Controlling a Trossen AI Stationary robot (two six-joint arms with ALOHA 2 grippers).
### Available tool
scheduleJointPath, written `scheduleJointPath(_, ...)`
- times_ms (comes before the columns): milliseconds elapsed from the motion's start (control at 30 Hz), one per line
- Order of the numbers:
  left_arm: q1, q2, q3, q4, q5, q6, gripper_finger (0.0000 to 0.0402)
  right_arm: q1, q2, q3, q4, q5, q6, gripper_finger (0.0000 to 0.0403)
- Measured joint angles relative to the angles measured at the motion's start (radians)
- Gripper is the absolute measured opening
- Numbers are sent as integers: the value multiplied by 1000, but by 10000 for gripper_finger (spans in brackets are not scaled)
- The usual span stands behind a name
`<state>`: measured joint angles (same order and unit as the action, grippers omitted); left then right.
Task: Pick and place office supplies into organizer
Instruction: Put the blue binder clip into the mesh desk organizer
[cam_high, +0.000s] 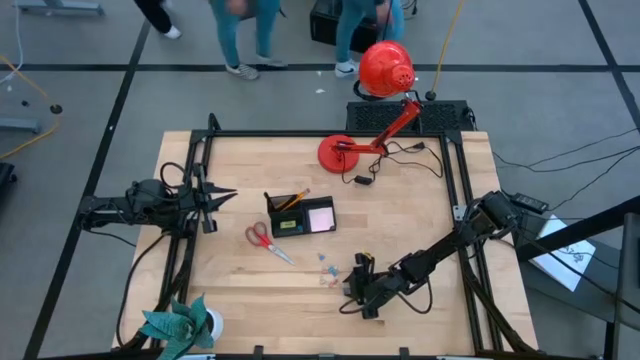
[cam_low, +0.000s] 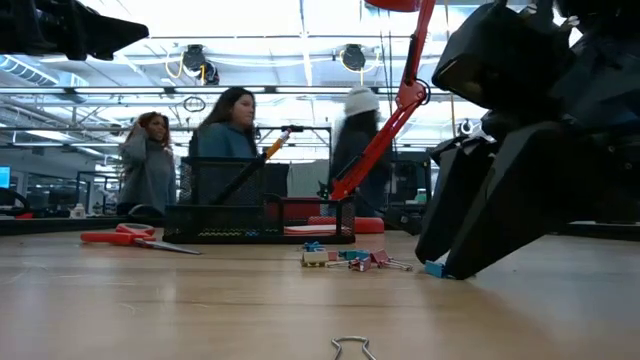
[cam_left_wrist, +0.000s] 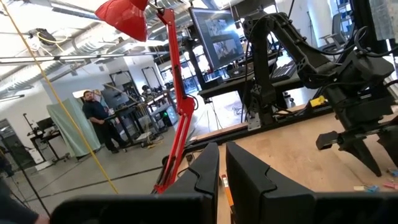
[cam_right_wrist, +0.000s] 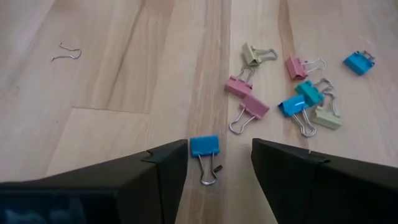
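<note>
One blue binder clip (cam_right_wrist: 204, 146) sits btwn spread right gripper (cam_right_wrist: 219, 165) fingers, wrist and low views; left gripper (cam_left_wrist: 222, 169) pressed together.

Even overhead light leaves the wooden table (cam_high: 400, 240) bright with only soft shadows. In the low view, glaring ceiling lights (cam_low: 352, 55) backlight the room, silhouetting the right arm and motion-blurring the people (cam_low: 228, 130); the nearest tabletop lies out of focus.

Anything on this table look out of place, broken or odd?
One thing: a bare wire handle lies alone on the wood, apart from the pile of binder clips, seemingly detached from a clip. The right gripper is open around a blue clip. Scissors lie beside the organizer. Nothing else stands out.
</note>
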<state>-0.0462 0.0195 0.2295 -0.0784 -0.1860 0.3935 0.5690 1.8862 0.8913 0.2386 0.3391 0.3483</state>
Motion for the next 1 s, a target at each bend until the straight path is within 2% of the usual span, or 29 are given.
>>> scheduleJointPath(1000, 0, 0, 0, 0, 0, -4, 35, 0, -2, 1, -33, 5, 25, 170)
